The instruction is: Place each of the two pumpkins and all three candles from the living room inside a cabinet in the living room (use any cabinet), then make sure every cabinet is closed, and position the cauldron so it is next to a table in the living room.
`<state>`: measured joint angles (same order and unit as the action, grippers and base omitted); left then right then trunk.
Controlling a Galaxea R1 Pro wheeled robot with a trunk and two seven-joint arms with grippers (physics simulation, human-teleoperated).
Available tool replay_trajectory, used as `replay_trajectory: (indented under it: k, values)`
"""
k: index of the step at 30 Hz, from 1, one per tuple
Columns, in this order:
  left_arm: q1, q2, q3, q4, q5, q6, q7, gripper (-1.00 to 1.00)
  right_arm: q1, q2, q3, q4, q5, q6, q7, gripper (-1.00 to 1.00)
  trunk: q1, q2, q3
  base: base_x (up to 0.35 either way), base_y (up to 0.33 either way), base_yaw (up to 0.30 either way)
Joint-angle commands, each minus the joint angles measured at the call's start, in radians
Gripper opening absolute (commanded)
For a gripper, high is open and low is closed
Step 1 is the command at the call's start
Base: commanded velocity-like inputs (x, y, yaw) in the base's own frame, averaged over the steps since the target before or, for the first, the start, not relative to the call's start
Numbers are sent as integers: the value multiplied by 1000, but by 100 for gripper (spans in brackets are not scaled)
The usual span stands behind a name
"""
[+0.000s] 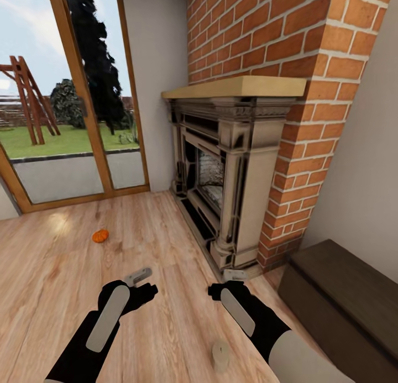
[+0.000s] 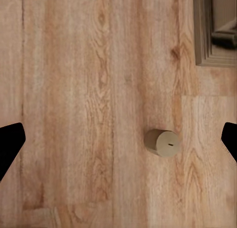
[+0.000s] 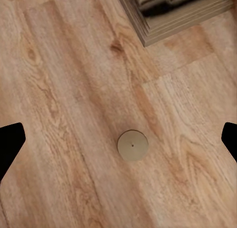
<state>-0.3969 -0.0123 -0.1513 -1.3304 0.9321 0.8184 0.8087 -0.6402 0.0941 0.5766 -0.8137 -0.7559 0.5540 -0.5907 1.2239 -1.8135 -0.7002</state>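
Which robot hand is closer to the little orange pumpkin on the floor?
Left. The left gripper hangs over the floor on the pumpkin's side, nearer the robot. The right gripper is farther across, by the fireplace.

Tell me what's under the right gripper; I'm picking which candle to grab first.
Beneath the right gripper a candle stands upright on the wood floor, seen end-on between the open fingers. The floor around the candle's base is bare.
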Motion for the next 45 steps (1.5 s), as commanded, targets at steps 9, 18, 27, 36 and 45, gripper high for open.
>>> replay_trajectory:
  k: [9, 18, 27, 36, 45]
  values:
    - [-1, 0, 9, -5, 10, 1, 10, 100, -1, -1, 3, -1, -10, 15, -9, 100, 0, 0, -1, 209, -3, 0]
    - [-1, 0, 15, -10, 10, 1, 11, 100, -1, 0, 3, 1, -11, 30, -9, 100, 0, 0, -1, 10, 0, 0]
    - [-1, 0, 24, -10, 11, 1, 10, 100, -1, 0, 2, 3, -13, 59, -8, 100, 23, -42, -20, 0, 0, 0]
    - [-1, 16, 61, -16, 106, 25, 10, 100, -1, -2, -6, 5, -23, 180, -12, 100, 58, -105, -48, 0, 0, 0]
    - [-1, 20, 65, -19, 117, 37, 10, 100, -1, -2, -8, 4, -22, 187, -18, 100, 92, -168, -76, 0, 0, 0]
